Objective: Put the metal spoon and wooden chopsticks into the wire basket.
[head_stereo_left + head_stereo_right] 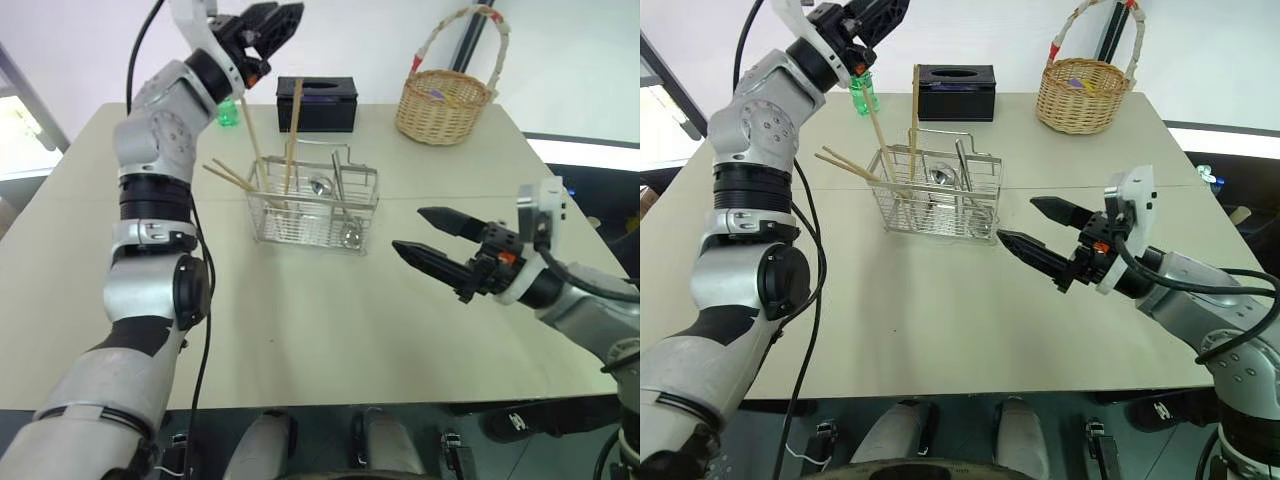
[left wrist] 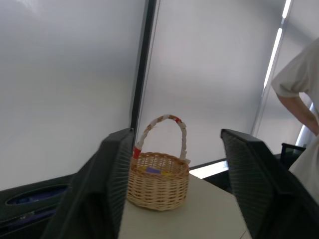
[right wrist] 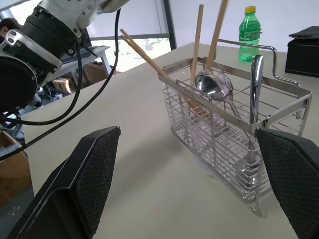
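Beige tabletop [image 1: 300, 330]: your silver wire basket [image 1: 312, 212] already holds the shiny metal spoon [image 3: 213, 85] and tan wooden chopsticks [image 1: 291, 140]. Left gripper [image 1: 268, 22] above it and right gripper [image 1: 425, 238] beside it, both spread, empty. Looks basically done.

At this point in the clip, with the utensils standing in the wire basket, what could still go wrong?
1. The chopsticks stand tall and lean over the rim of the basket; two slant out sideways. A nudge could tip them out.
2. The left pincer hangs open just above the stick tops, so pulling the arm back carelessly might catch one.
3. The right pincer waits open beside the light basket and could shove it if it swings in.
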Robot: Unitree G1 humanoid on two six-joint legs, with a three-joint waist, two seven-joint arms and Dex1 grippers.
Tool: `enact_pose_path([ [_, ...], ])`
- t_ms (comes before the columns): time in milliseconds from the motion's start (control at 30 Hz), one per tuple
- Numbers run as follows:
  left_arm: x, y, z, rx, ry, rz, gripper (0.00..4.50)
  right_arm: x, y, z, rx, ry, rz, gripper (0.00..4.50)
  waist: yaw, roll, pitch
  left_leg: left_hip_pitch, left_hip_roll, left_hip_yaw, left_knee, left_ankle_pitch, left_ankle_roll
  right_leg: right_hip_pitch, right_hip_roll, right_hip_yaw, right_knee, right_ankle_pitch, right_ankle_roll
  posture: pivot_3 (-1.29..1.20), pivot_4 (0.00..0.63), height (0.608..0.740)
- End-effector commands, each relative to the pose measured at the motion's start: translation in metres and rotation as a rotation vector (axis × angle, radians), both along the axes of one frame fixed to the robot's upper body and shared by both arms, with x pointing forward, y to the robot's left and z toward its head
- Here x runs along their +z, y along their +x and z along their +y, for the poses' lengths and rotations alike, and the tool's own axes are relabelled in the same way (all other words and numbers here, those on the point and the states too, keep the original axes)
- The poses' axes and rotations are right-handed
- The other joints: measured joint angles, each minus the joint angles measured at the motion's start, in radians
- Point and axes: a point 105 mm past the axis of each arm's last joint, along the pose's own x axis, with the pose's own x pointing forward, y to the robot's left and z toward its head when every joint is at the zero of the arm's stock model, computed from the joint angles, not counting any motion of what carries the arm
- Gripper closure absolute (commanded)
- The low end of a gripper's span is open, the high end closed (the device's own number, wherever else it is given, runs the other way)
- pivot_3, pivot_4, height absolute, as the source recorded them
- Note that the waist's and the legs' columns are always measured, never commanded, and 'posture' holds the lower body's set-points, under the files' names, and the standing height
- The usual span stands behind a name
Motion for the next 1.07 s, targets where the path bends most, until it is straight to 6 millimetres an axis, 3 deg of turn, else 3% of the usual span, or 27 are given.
enact_pose_path([
  [33,0.019,-0.009,0.008,0.008,-0.040,-0.054,0.02,0.012,0.000,-0.002,-0.003,0.009,-0.058,0.00,0.000,0.000,0.000,0.000,0.000,0.000,0.000,0.000,0.000,0.000,0.000,0.000,0.000,0.000,0.000,0.00,0.150,0.661],
  [267,0.034,-0.015,0.027,0.053,-0.040,-0.068,0.02,0.013,0.005,-0.002,-0.001,0.005,-0.063,0.00,-0.001,0.000,0.000,0.000,0.000,0.000,0.000,0.000,0.000,0.000,0.000,0.000,0.000,0.000,0.000,0.00,0.150,0.661],
  [367,0.060,-0.035,0.058,0.096,0.041,-0.136,0.02,0.011,0.009,-0.007,-0.009,-0.022,-0.070,0.00,-0.007,0.001,0.001,0.000,0.000,0.000,0.000,0.000,0.000,-0.001,0.001,0.000,0.000,0.000,0.000,0.00,0.150,0.661],
  [433,0.064,-0.049,0.075,0.113,0.161,-0.179,0.02,0.009,0.010,-0.014,-0.015,-0.071,-0.081,0.00,-0.019,0.003,0.002,0.000,0.001,0.000,-0.001,0.000,0.000,-0.001,0.002,0.001,0.000,0.000,0.000,0.00,0.150,0.661],
  [567,0.029,-0.076,0.101,0.093,0.459,-0.175,0.02,0.006,0.015,-0.035,-0.036,-0.153,-0.090,0.00,-0.024,0.008,0.000,0.001,0.002,0.001,-0.002,0.000,0.000,0.001,0.002,0.001,0.000,0.000,0.000,0.00,0.150,0.661],
  [800,-0.033,-0.123,0.153,0.091,0.671,0.025,0.02,-0.002,0.021,-0.064,-0.040,-0.249,-0.060,0.00,-0.022,0.007,0.001,0.003,0.003,0.000,-0.001,0.000,0.000,0.002,0.002,0.002,-0.001,-0.002,-0.004,0.00,0.150,0.661],
  [933,-0.063,-0.145,0.164,0.083,0.788,0.087,0.02,-0.009,0.019,-0.065,0.007,-0.290,-0.043,0.00,-0.023,0.009,0.002,0.001,0.004,0.001,-0.003,0.000,0.000,0.000,0.000,0.002,-0.002,-0.002,-0.005,0.00,0.150,0.661],
  [1067,-0.079,-0.156,0.168,0.082,0.814,0.134,0.02,-0.013,0.018,-0.060,0.051,-0.302,-0.039,0.00,-0.017,0.009,0.002,0.001,0.003,0.001,-0.002,-0.001,0.000,0.000,-0.001,0.002,-0.002,-0.003,-0.006,0.00,0.150,0.661],
])
